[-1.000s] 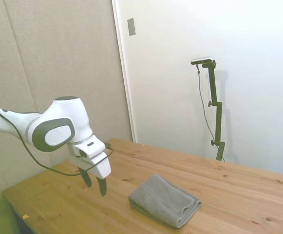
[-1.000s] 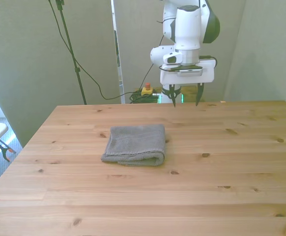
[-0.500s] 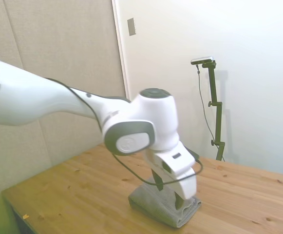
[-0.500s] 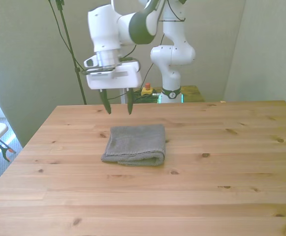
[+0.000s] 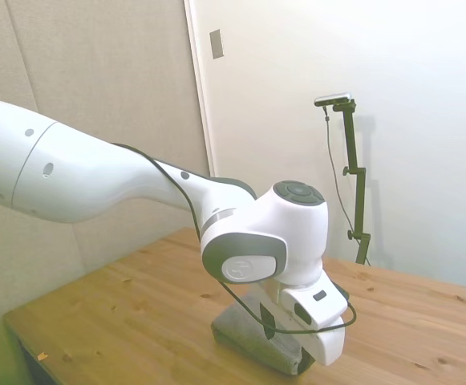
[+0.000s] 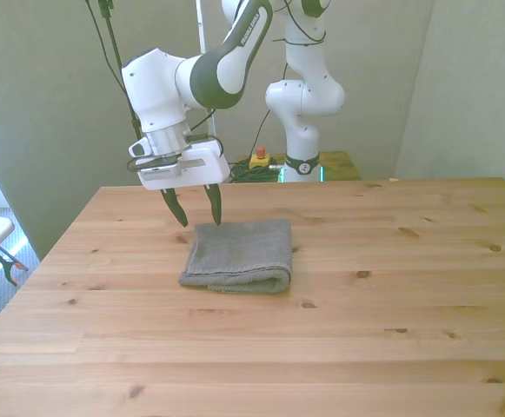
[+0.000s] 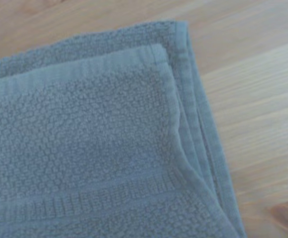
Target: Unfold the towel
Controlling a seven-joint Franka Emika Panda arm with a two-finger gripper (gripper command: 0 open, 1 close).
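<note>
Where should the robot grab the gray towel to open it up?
Probably at the top layer's corner, which the wrist view shows as stacked loose hemmed edges on the towel. In the front view that is its far left corner. The open gripper hangs just above it, so coming straight down looks best.

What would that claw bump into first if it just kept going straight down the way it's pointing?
Most likely the towel. The open gripper points down over the towel's far corner on the front view's left, though one finger may land on the bare table just beside it; depth is hard to judge.
</note>
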